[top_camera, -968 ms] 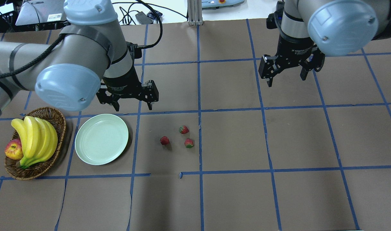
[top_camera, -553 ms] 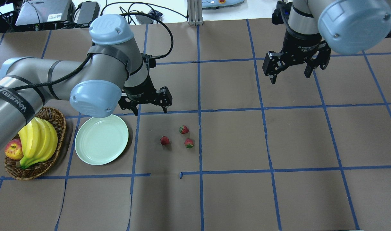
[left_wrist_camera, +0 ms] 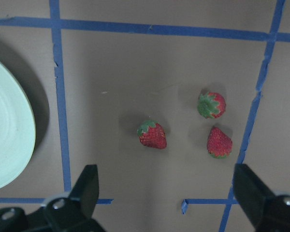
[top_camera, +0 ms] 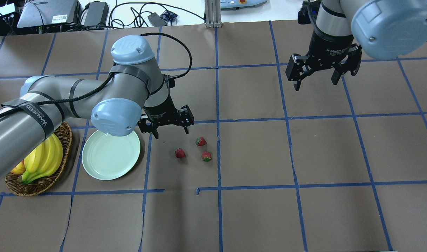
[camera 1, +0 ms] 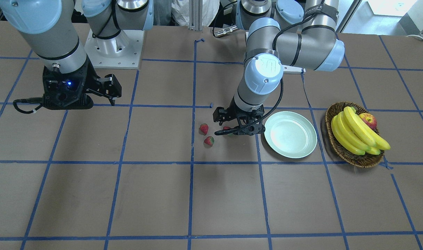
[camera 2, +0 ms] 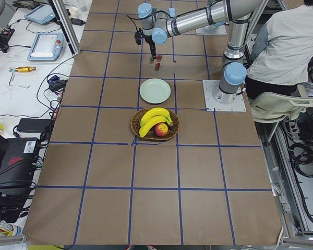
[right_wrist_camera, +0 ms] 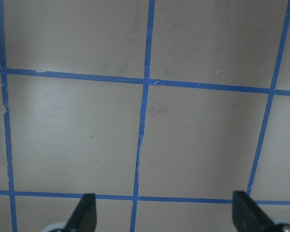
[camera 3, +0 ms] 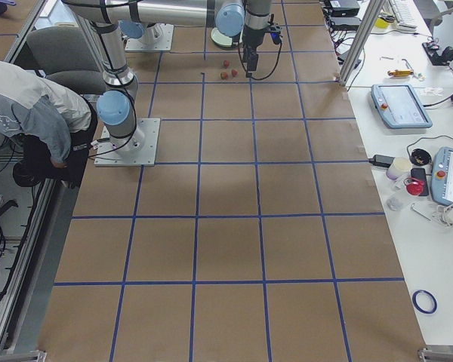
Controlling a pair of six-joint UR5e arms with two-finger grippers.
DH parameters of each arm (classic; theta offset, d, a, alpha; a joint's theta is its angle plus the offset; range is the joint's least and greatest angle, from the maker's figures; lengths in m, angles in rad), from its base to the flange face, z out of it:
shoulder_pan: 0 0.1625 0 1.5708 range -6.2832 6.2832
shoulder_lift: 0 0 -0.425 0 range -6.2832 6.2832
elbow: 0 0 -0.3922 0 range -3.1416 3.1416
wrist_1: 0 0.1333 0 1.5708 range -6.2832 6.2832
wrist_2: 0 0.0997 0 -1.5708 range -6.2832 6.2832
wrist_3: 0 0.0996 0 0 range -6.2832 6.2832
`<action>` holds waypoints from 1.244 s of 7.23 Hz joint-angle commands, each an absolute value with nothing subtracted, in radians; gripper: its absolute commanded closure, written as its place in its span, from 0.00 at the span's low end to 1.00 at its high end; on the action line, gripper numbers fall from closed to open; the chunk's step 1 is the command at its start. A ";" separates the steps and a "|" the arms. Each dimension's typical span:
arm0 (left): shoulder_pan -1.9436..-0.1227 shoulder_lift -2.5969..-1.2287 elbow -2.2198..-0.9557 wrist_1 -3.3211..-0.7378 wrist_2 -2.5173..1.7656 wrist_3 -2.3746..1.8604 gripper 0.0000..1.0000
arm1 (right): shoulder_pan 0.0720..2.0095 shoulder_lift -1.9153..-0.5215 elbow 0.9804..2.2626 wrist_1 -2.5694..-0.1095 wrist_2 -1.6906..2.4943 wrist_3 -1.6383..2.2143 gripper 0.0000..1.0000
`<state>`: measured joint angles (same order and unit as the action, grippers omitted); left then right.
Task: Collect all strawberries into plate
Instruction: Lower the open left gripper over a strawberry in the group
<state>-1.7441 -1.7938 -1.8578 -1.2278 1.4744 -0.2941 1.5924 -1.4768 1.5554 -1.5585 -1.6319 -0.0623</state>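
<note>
The left gripper (top_camera: 170,132) hangs over the table (top_camera: 255,213) with its fingers wide apart and nothing between them, just beyond the far side of the strawberries (top_camera: 200,141). Its wrist view takes in all three berries between the two black fingertips. The right gripper (top_camera: 316,83) is also spread and empty, well off to the right over bare brown paper ruled with blue tape.

On the left arm (top_camera: 94,87) we see a UR mark on the pale blue joint cap. A black strap carries white capitals that begin "WAN" and end "ED"; we cannot tell the middle letters. On the right gripper's black body we make out the word "Adaptive".

At the far left a wicker basket (top_camera: 67,138) holds bananas (top_camera: 41,159) and an apple (camera 1: 368,120). The mint-green plate (top_camera: 108,161) lies flat just right of it, not touching.

The berries lie on the paper to the right of the plate, apart from it and from each other.
- The leftmost berry (left_wrist_camera: 152,135) lies diagonally, cap to the far left and tip to the near right.
- The far berry (left_wrist_camera: 211,105) lies across the table, cap to the left.
- The near berry (left_wrist_camera: 219,142) has its cap toward the robot and its tip pointing away.
</note>
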 commanded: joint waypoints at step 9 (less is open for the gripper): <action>-1.750 -1.967 -1.894 -1.155 1.442 -0.554 0.03 | 1.597 -1.466 1.608 -1.585 -1.628 -0.058 0.00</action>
<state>-1.7491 -1.9576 -1.8871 -1.1551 1.4467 -0.5336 1.5974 -1.4674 1.5927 -1.5747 -1.6246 -0.0591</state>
